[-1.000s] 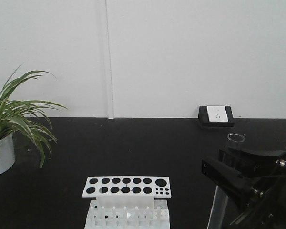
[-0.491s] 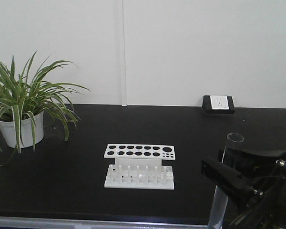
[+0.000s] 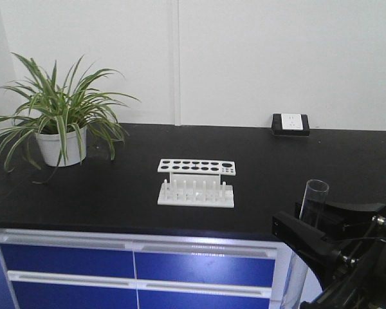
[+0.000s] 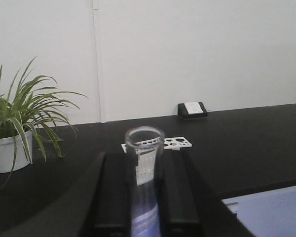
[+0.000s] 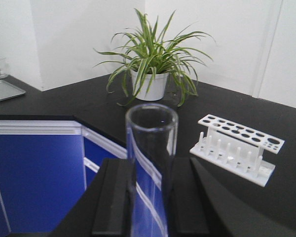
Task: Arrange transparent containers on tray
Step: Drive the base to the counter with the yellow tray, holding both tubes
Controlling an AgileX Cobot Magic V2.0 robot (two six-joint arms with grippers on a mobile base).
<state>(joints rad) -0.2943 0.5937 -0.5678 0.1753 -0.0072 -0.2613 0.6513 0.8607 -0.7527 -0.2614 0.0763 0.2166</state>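
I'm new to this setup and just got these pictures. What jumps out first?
Two glass tubes sit close to the wrist cameras: the left gripper grips the first tube, and the right gripper grips the second tube. Beyond them a white rack with holes stands on the black counter, with a potted plant at the counter's left end.

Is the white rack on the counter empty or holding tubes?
Empty: the white rack has all its holes dark and open, with nothing standing in them.

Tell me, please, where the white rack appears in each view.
Front: rack mid-frame on the counter.
Left wrist: rack at centre, partly behind the left tube.
Right wrist: rack right of the right tube.
Shared landmark: potted plant, left of the rack in all.
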